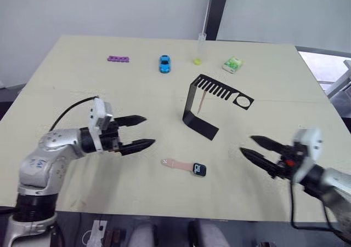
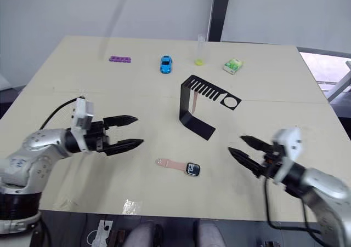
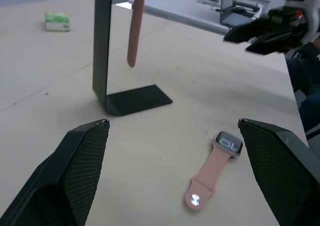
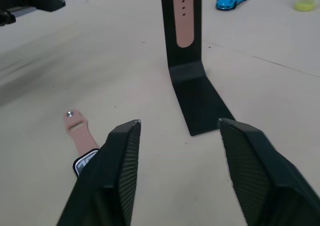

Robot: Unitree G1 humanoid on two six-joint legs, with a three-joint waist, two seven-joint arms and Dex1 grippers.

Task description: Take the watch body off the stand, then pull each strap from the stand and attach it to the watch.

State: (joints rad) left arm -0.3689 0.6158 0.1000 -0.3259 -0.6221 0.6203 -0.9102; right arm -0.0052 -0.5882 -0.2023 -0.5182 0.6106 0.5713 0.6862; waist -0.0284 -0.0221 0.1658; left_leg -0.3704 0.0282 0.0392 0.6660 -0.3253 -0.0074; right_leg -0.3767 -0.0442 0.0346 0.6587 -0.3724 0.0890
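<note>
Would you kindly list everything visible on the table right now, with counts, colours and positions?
Watch body: one, black, lying on the table's near middle, one strap attached.
Attached strap: one, pink-tan, flat on the table.
Hanging strap: one, pink-tan, on the stand's comb arm.
Stand: one, black, table centre.
Toy car: one, blue, far side.
Purple block strip: one, far left.
Green-white box: one, far right.
Clear tube: one, yellow-green base, far centre.
Table: one, beige.
Left end effector: black, open, left of the watch.
Right end effector: black, open, right of the watch.

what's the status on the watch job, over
Both grippers, left and right, open, empty. Watch body on table, one strap attached. Second strap hanging on stand. Path clear.
</note>
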